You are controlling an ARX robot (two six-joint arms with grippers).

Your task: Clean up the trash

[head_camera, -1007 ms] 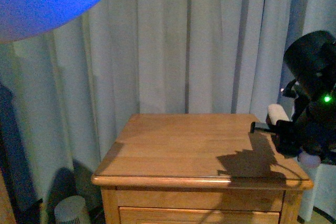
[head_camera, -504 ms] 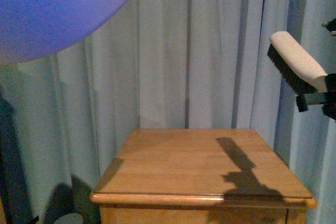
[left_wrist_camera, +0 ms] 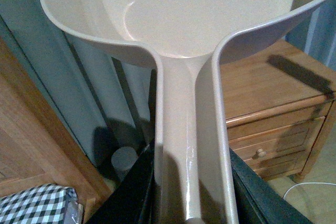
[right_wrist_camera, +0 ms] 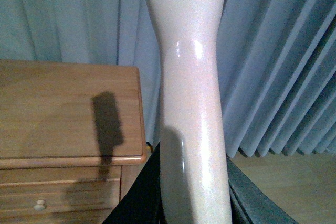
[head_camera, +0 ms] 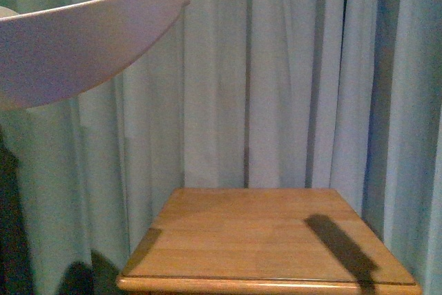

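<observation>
The trash is out of view in every view. The beige dustpan [left_wrist_camera: 178, 14] is held high, its handle running down between the black jaws of my left gripper [left_wrist_camera: 191, 182], which is shut on it. The part of the pan's inside that shows holds nothing. In the front view the dustpan's underside [head_camera: 83, 46] fills the upper left. My right gripper [right_wrist_camera: 191, 187] is shut on the beige handle of the brush [right_wrist_camera: 191, 77]; its bristles are hidden. Neither gripper appears in the front view.
A wooden nightstand [head_camera: 262, 240] stands before pale curtains [head_camera: 290, 74], with the brush's shadow on its right part. It also shows as the nightstand [left_wrist_camera: 262, 82] with drawers. A checkered pillow [left_wrist_camera: 37, 203] and a pale cylinder [left_wrist_camera: 125, 158] lie low.
The brush and my right arm have risen out of the front view, leaving only a shadow on the nightstand. The dustpan's edge has dipped lower, and the nightstand sits lower in the picture.
</observation>
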